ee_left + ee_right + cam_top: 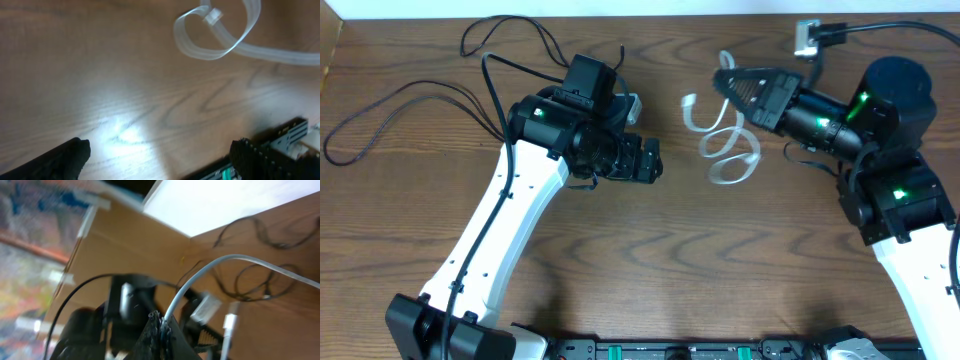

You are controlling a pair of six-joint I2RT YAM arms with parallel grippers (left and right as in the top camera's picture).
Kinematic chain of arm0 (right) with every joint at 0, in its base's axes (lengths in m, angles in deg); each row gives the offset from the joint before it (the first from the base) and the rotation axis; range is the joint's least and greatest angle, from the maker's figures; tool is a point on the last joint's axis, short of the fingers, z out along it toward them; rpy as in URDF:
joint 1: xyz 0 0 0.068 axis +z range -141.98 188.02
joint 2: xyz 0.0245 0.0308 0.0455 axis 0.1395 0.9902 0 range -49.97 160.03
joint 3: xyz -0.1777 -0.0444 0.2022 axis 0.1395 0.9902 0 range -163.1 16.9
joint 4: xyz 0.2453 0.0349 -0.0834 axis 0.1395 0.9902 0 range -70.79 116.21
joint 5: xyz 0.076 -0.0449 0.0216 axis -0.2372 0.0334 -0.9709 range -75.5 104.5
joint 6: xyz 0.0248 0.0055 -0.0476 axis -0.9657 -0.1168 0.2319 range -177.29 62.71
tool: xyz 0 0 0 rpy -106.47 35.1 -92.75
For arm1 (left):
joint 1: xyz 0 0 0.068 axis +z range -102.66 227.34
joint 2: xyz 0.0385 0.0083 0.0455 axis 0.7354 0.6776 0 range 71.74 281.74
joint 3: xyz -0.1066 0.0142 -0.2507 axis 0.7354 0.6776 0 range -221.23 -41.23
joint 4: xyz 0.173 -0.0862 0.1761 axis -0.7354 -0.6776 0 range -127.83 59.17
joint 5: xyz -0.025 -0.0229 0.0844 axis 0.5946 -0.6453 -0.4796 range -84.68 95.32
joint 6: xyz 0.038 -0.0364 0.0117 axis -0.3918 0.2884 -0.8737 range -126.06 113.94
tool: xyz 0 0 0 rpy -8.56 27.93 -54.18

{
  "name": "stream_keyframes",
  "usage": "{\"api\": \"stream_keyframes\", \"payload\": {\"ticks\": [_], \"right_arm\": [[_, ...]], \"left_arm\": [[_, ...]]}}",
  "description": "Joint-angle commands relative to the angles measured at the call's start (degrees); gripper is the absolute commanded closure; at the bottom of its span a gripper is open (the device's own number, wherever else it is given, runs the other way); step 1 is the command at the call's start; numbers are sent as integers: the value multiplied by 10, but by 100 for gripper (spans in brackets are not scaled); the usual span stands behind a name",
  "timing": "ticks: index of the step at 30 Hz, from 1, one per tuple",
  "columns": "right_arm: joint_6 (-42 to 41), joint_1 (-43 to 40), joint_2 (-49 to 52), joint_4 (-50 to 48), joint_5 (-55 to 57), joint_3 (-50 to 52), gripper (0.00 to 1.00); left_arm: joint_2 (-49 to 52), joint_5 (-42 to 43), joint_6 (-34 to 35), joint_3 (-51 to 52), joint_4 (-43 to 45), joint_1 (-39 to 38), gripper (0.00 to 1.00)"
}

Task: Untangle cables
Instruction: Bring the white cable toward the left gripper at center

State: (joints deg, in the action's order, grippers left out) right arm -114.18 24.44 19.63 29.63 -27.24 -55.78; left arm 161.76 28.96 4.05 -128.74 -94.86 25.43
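1. Upper centre of frame, the right gripper (728,80) pinches the white cable (732,158), its loops hanging just below.
2. Left gripper (652,160), centre, hangs spread and empty.
3. Pulling hard could tighten those loops, I reckon.

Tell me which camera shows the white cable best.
Overhead: the white cable shows nearly whole, hanging in loops from the right claw. The left wrist view catches only one loop at the frame's top; the right wrist view, just a blurred stretch leaving the shut claw.
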Motion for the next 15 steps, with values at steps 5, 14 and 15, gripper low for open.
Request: {"api": "stream_keyframes", "payload": {"ticks": [5,14,15], "right_arm": [[4,15,-7,-8,-51,-5,98],[38,45,-7,-50,-63,-5,98],[38,50,-7,-59,-63,-5,99]], "left_arm": [[3,56,163,0,33,85,5],[3,235,255,0,31,166,14],[3,235,271,0,31,166,14]]}}
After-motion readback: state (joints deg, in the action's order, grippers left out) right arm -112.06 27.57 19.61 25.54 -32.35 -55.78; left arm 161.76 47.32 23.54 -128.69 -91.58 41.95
